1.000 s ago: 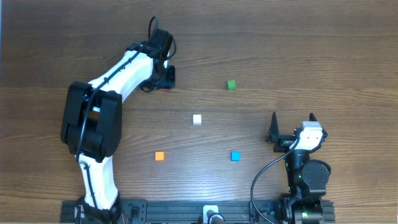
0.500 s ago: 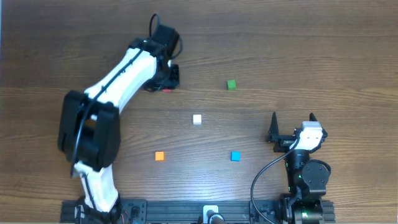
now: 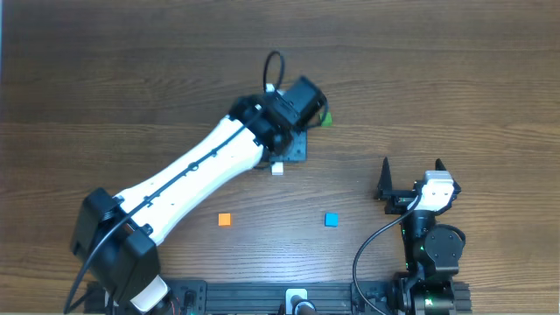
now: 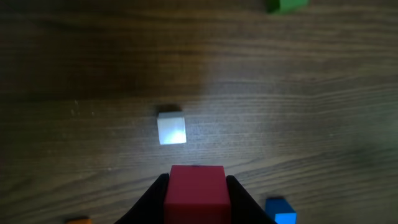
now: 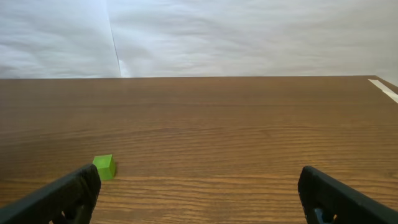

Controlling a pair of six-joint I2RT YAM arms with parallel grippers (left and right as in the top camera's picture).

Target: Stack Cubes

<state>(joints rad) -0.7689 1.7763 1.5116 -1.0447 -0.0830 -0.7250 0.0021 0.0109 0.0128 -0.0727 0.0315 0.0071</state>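
Left end effector (image 4: 194, 185), clamping red cube (image 4: 194, 198), swung across toward white cube (image 4: 171, 129).

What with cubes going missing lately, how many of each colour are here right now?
red cube: 1
white cube: 1
green cube: 1
orange cube: 1
blue cube: 1
Total: 5
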